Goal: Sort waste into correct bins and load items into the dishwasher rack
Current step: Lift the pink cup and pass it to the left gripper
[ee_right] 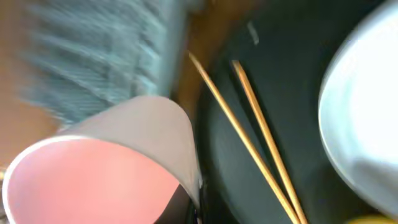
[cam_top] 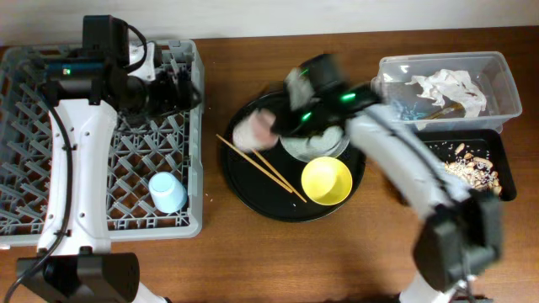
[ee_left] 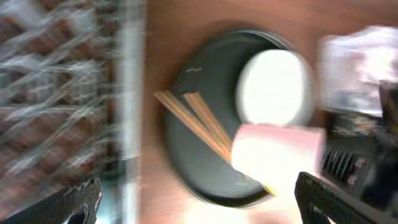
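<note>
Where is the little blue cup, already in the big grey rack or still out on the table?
In. Overhead, the blue cup sits among the pegs of the rack.

**White shells, black joints**

The left arm (cam_top: 80, 151) had smooth white shells between blocky black joints. A small green light (cam_top: 63, 71) glowed on its upper joint, and a black cable (cam_top: 135, 35) looped beside it. Its base (cam_top: 84, 276) was black. The left gripper (cam_top: 173, 88) was black, its fingers (ee_left: 78, 200) dark and rounded. The right arm (cam_top: 404, 160), blurred, showed the same white shells, black joints and green lights (cam_top: 345, 98).
</note>
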Motion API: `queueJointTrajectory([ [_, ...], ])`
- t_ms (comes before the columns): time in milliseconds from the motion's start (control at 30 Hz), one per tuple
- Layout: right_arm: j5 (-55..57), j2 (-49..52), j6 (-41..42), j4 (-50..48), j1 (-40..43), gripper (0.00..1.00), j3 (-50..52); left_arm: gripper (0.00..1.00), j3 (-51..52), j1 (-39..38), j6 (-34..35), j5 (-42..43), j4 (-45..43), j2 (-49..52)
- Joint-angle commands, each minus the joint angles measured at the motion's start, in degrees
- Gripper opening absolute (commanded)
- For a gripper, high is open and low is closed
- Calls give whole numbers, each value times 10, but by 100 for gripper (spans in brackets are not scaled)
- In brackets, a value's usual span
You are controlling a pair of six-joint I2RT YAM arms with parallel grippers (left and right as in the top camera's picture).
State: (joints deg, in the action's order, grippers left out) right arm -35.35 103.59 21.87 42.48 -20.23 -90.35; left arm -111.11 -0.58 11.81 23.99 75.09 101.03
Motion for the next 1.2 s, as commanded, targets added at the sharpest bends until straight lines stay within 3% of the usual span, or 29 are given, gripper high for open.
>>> queueJointTrajectory([
  [0,-216,-28,-6,-53,45,4,-13,99,-4,-1,-41,247,-29,-5],
  [267,-326,-27,-6,-139,49,4,-5,99,18,-1,-135,504,-35,-5],
  [467,-374,-27,-3,-179,49,4,-5,99,87,-2,-192,589,-41,-4],
  [600,-365,-27,-3,-179,43,4,-5,99,147,-2,-195,662,-75,-4],
  [667,-337,-27,-3,-179,29,4,-5,97,165,-2,-195,662,-76,-4],
  [833,-253,-26,2,-179,0,4,-5,78,174,-8,-194,662,-70,-5],
  [1167,-162,-19,12,-183,-44,4,-5,79,174,-28,-194,662,-71,-5],
])
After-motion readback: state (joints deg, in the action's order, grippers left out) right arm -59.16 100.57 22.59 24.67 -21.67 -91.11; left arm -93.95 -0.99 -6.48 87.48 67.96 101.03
